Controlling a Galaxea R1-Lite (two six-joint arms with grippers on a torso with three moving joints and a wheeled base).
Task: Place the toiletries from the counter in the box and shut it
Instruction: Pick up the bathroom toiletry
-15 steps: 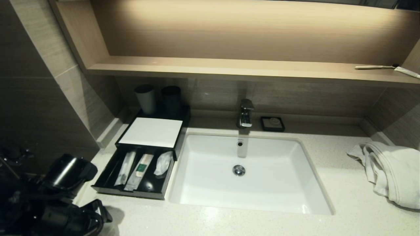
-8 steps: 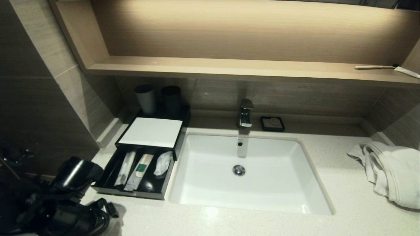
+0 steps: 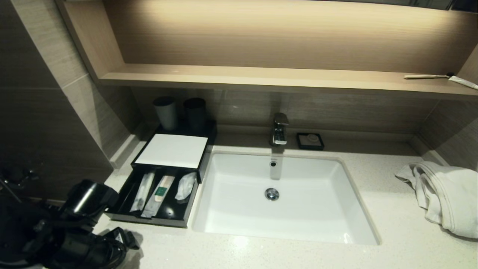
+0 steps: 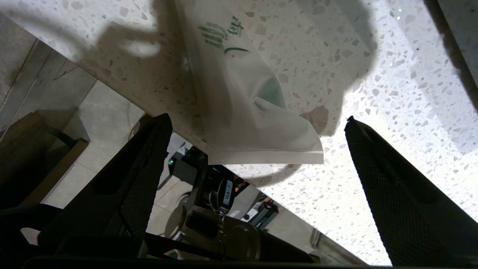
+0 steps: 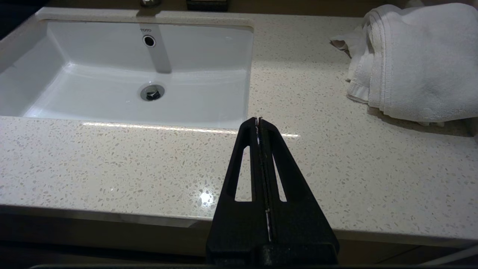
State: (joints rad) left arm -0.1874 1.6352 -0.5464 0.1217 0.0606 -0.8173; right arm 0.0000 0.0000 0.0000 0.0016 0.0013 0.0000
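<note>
White sachet lies on desk at its front edge, one end overhanging. My left end effector has crept down since a second ago; it hovers over the sachet, fingers wide apart. Right end effector parked at the desk front, fingers pressed together.

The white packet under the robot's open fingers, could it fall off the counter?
It might. The white packet lies on the counter with one corner poking past the edge, floor showing below. The left gripper is open with its fingers on either side, not touching it. If a finger nudges the packet instead of pinching it, it could slide off. Also, the box drawer already holds three packets, so a careless drop might land on top and block closing.
</note>
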